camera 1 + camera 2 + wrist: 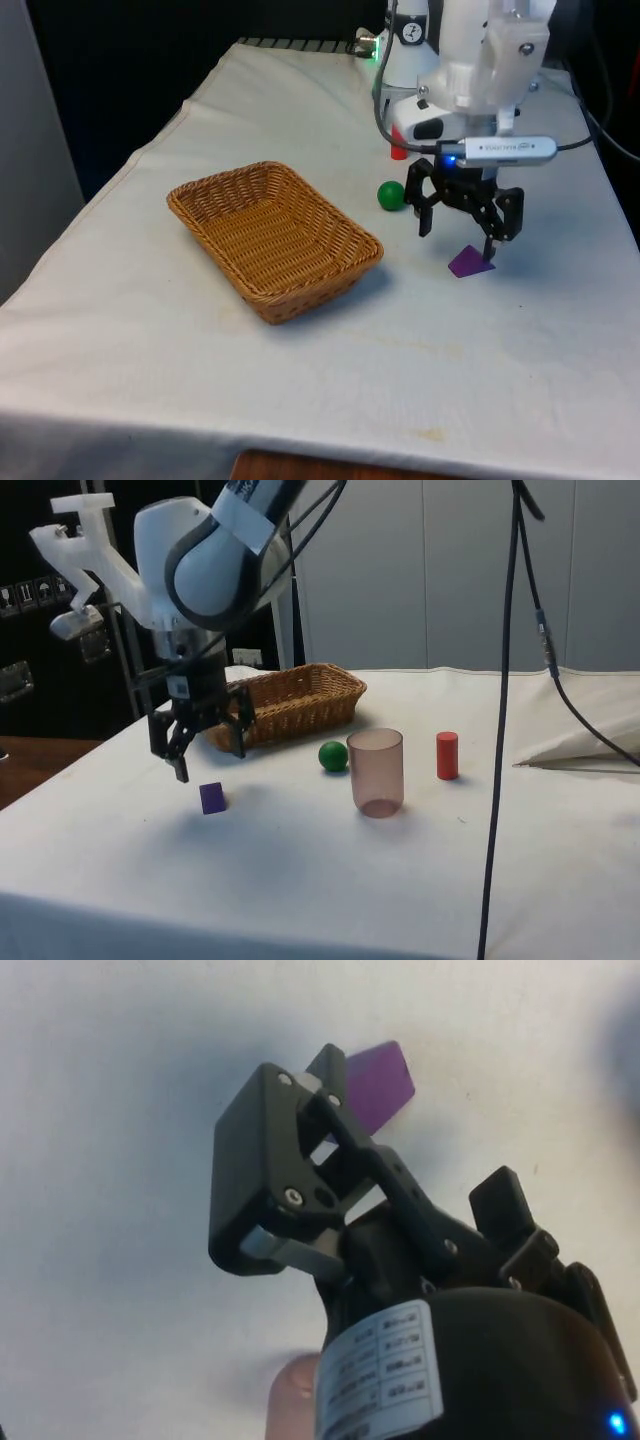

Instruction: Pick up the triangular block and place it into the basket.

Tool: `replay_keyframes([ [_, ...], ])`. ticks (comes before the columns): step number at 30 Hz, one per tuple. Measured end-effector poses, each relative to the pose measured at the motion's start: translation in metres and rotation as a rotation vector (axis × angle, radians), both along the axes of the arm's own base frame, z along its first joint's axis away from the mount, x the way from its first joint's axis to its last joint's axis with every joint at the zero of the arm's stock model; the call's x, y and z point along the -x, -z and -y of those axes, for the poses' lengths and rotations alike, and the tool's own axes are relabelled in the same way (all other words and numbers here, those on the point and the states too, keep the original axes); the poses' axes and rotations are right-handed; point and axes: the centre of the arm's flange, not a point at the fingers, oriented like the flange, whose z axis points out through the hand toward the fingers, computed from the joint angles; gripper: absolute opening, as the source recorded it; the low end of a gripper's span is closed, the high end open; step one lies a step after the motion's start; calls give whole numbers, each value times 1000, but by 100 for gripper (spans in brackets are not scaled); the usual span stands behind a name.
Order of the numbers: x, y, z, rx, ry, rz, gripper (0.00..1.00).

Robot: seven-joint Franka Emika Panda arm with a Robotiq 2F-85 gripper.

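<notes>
Writing: a white label on the gripper's body carries small print, too small to read. The black gripper sits centre-right of the front view, fingers spread wide apart, holding nothing. One fingertip hangs just above the purple triangular block, which lies on the white cloth (contact can't be judged). Side view: block at lower left. The wicker basket is at centre-left, well apart from the block. Green ball, red cylinder & translucent brown cup are nearby.
</notes>
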Motion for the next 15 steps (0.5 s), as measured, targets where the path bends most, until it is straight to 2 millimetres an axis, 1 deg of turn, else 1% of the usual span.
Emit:
replay_keyframes([
  [15,9,3,-18,26,28,31,100],
])
